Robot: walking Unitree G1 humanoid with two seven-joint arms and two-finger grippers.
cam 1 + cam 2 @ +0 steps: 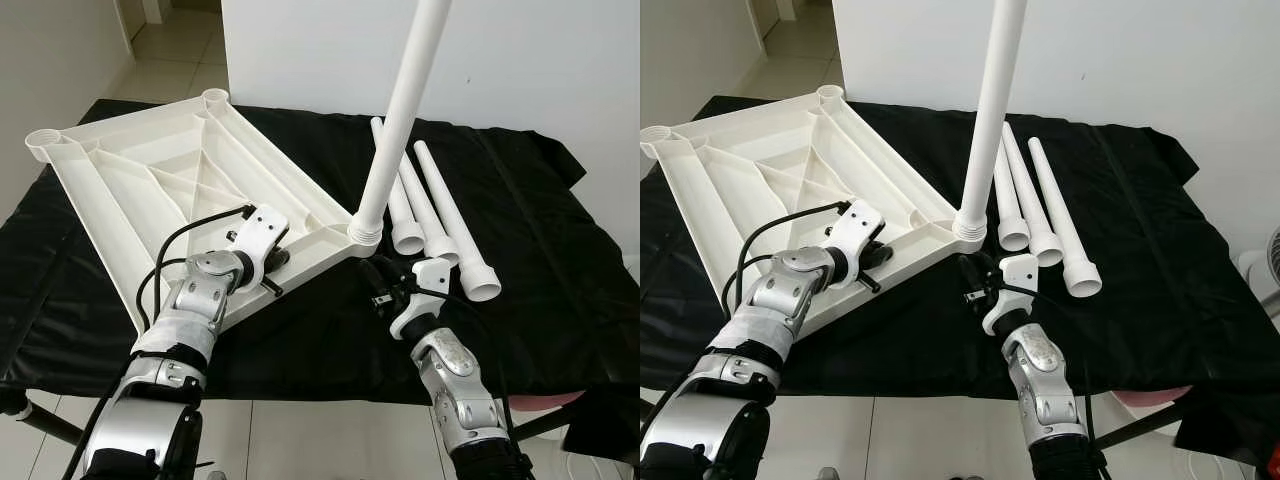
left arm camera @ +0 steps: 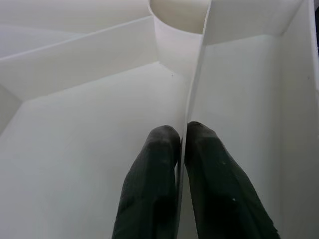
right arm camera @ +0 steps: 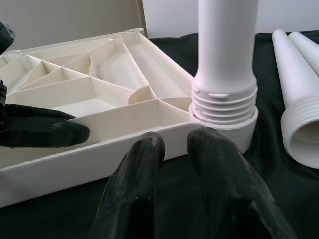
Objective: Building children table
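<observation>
1. Progress: the white tabletop (image 1: 190, 190) lies underside up on the black cloth (image 1: 560, 260). One leg (image 1: 400, 120) stands upright in the corner socket just ahead of the right gripper (image 1: 380, 283); its threads show above the socket rim, so it seems not fully screwed home.
2. Left to do: three loose legs (image 1: 440, 215) lie side by side, to the right of and beyond the right gripper. Three corner sockets look empty.
3. Left gripper (image 2: 182, 144): fingers pinched on a thin rib (image 2: 192, 99) of the tabletop, steadying it near its front edge.
4. Right gripper: fingers close together, holding nothing, just short of the tabletop's side wall.
5. Room: bare cloth lies around the right gripper. The cloth's front edge drops off close behind both wrists. The standing leg rises tall, so any sweep past it looks risky.
</observation>
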